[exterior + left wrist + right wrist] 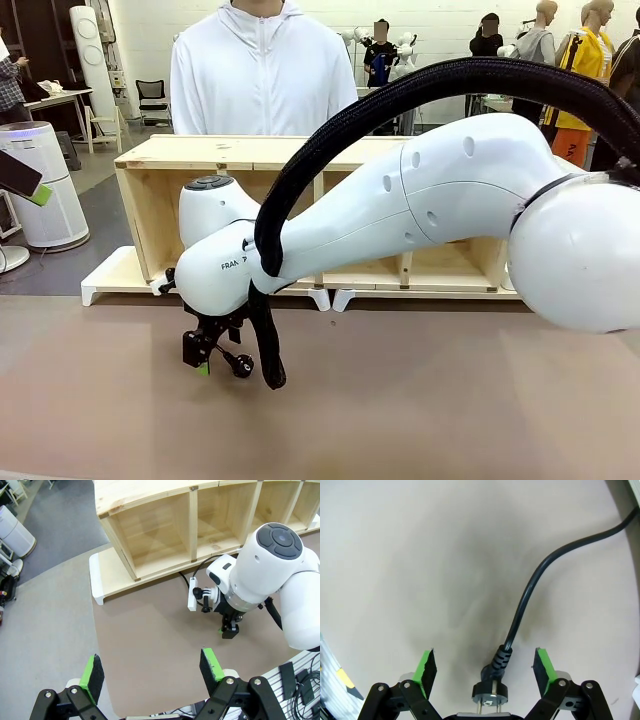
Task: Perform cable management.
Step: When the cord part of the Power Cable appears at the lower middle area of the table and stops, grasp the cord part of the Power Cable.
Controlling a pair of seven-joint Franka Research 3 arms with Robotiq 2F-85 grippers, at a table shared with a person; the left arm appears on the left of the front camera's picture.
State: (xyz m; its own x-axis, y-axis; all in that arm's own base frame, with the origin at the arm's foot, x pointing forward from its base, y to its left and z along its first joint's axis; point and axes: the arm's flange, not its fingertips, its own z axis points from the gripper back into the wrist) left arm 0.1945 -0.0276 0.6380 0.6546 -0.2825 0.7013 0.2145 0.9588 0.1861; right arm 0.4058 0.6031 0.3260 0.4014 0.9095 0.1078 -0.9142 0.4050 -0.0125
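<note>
right gripper (485,666) is low over the brown table (450,400), left of centre, jaws wide open, holding nothing. the cable (524,600) lies on the table. its round plug (490,694) sits right between the open fingers, close to the palm, prongs pointing back at the wrist, touching neither green pad. from the plug the cord curves off toward the wooden shelf unit (270,150) at the far side, in front of the person (258,70). left gripper (151,670) is up high at the left, well apart from the cable, jaws also open and empty.

handling, as a guess: the cord is light, thin and floppy with a rubbery sheath, so it'll bend and trail, and may slide through the pads if taken mid-run. the plug is the only stiff bit. best hold looks like the plug body or the ribbed collar just behind it, pads across the sides, clear of the prongs. the front view is poor here because the arm blocks most of it, so i can't tell if the plug lies flat or is tipped up. not fragile. drag from the rest of the cord is the main thing to watch.
</note>
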